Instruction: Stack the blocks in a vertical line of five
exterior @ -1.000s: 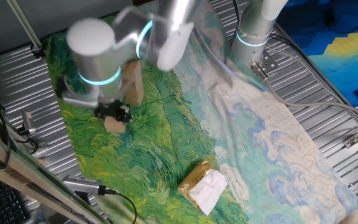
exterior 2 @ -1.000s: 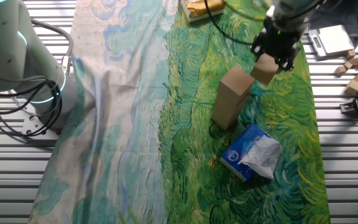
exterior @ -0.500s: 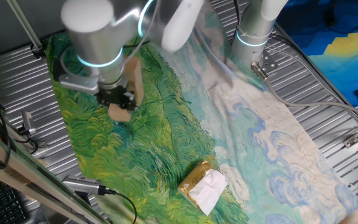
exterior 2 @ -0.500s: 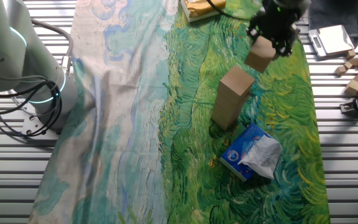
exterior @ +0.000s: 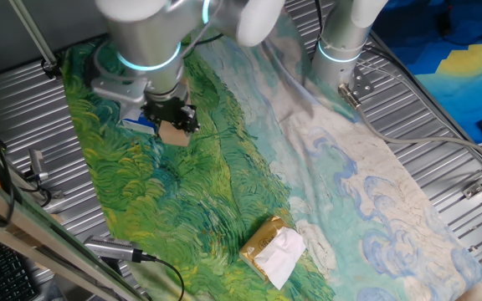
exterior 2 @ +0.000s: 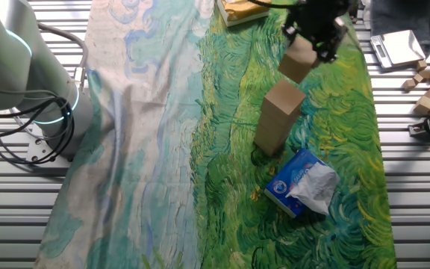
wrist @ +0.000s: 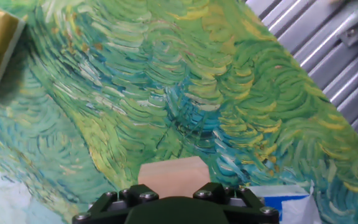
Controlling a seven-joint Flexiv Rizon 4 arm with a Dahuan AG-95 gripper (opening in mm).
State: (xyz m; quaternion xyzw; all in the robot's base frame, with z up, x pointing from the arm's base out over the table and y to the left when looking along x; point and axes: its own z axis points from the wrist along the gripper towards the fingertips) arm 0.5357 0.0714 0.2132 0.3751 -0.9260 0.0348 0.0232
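No words, numbers or brand marks can be read anywhere. The blue-and-white soft packet (exterior 2: 302, 181) shows a small round emblem, too blurred to make out. The yellow-gold packet with white tissue (exterior: 274, 247) carries no legible print.

The held block (exterior 2: 298, 65) is matt, pale bare wood, like the stack of blocks (exterior 2: 277, 117) below it. Under the stack lies a soft printed cloth (exterior 2: 163, 149) (creased, painterly swirls) over a ribbed metal table (exterior 2: 409, 187). Beside the stack, a glossy blue-and-white packet (exterior 2: 301, 181) shows crumpled tissue.
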